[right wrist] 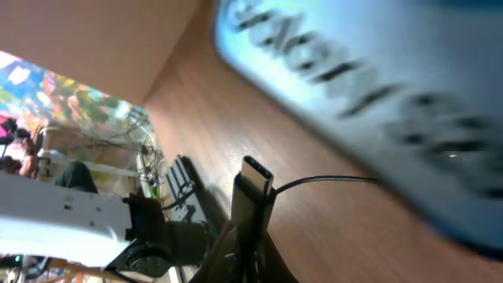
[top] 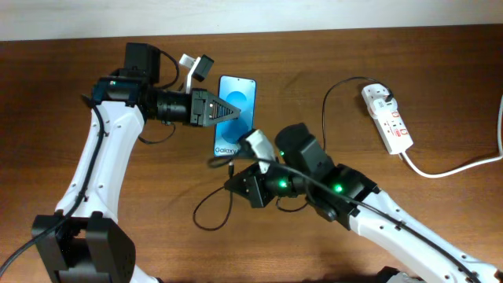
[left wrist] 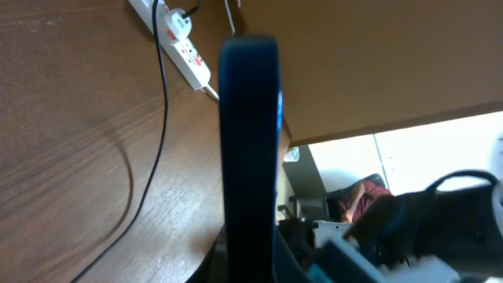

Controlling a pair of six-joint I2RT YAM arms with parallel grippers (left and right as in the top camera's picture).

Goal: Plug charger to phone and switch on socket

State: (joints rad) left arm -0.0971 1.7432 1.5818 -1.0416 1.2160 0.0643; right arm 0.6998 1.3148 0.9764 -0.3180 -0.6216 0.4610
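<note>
Facing phone's [top: 237, 88] bottom edge, charger [right wrist: 256, 177] tip in right tool [right wrist: 245, 250], slightly apart.

A: Left arm [top: 106, 157], quick.
B: White shell links, black joints, black cylinder at the wrist. Black cable along the white link. Blocky black base.
A: Left gripper [top: 226, 112]?
B: Black, wedge-shaped, tapers to a point. White camera block [top: 196, 67] beside the wrist.
A: Right arm [top: 409, 234]?
B: Same scheme. Long white link, chunky black housings, two green lights lit, black cable over the top. White camera unit [top: 258, 145] on the wrist.
A: Right gripper [top: 236, 177]?
B: Black, angular. Right wrist view shows its fingers dark and blurred.
A: Screws, markings?
B: Too small to tell.
</note>
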